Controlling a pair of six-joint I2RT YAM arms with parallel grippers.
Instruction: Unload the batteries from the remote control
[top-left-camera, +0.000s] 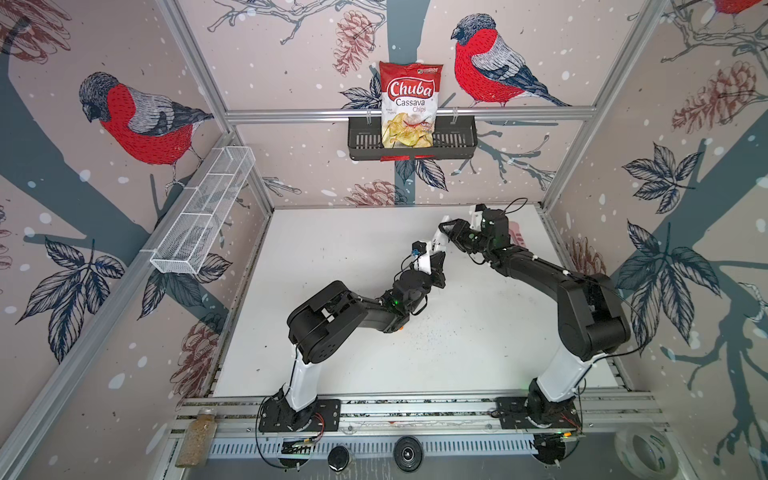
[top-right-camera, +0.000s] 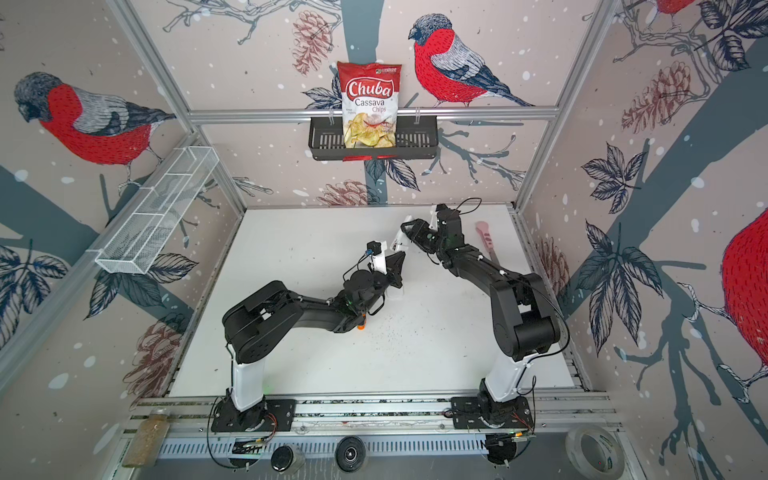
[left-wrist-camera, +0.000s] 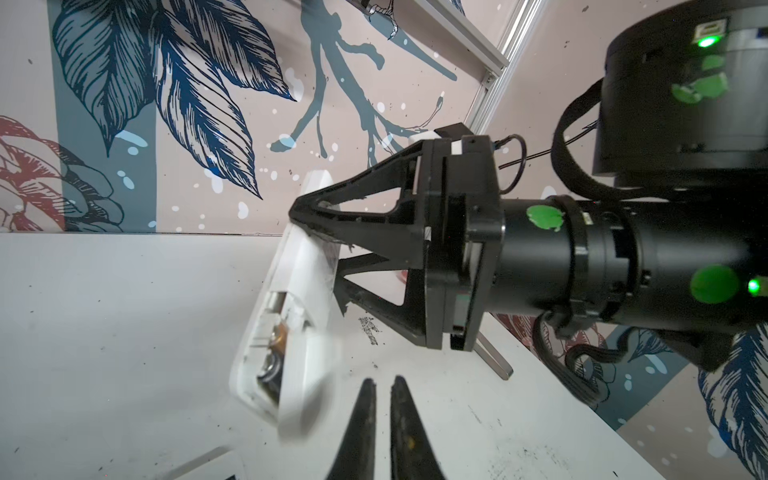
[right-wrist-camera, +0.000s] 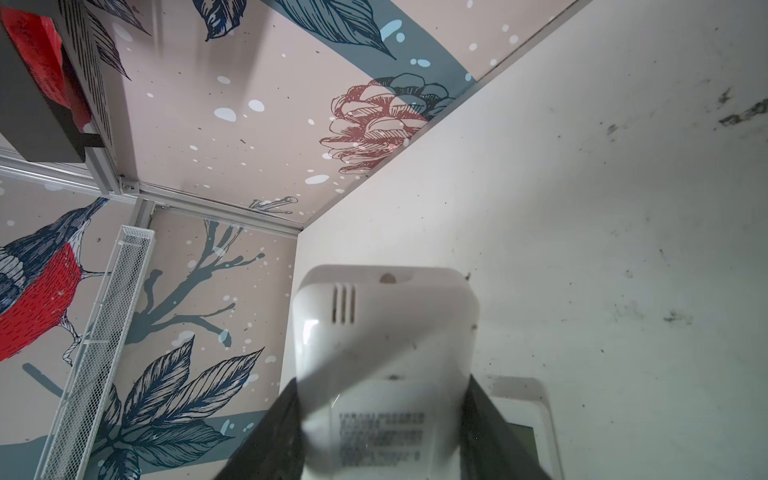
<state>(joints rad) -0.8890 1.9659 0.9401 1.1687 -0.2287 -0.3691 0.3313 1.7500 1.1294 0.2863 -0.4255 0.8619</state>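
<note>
My right gripper (top-left-camera: 446, 232) (right-wrist-camera: 384, 386) is shut on the white remote control (top-left-camera: 437, 244) (top-right-camera: 398, 242) (right-wrist-camera: 382, 324) and holds it tilted above the table's far middle. In the left wrist view the remote (left-wrist-camera: 299, 282) shows an open compartment. Inside sits a battery (left-wrist-camera: 274, 353) with a gold-coloured end. My left gripper (top-left-camera: 438, 268) (top-right-camera: 397, 266) (left-wrist-camera: 383, 380) is shut, empty, and just beside the remote's lower end.
A pink-handled knife (top-right-camera: 484, 237) lies on the table at the far right. An orange tool tip (top-right-camera: 361, 327) pokes out under the left arm. A white flat piece (right-wrist-camera: 525, 411) lies below the remote. A black basket (top-left-camera: 457, 141) with a chip bag (top-left-camera: 409, 104) and a white wire basket (top-left-camera: 203, 212) hang on the walls.
</note>
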